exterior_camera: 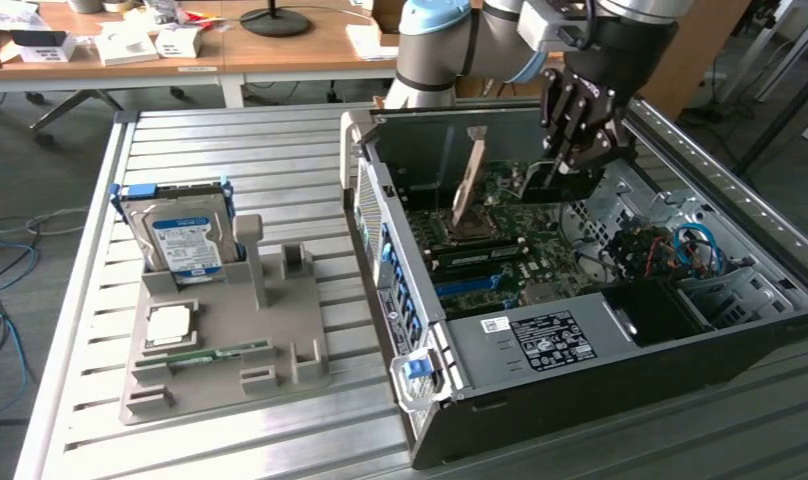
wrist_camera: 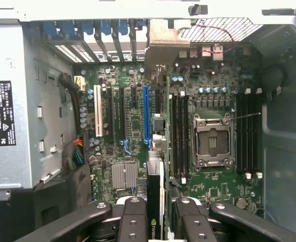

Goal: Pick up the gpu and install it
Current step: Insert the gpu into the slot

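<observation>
The gpu [exterior_camera: 554, 186] hangs inside the open computer case [exterior_camera: 618, 392], above the motherboard [wrist_camera: 132, 121], and your end effector [exterior_camera: 580, 140] is clamped on it. You're likely in the install step, which calls for lining its edge up with a slot. It looks thin, dark, blade-like edge-on.
</observation>
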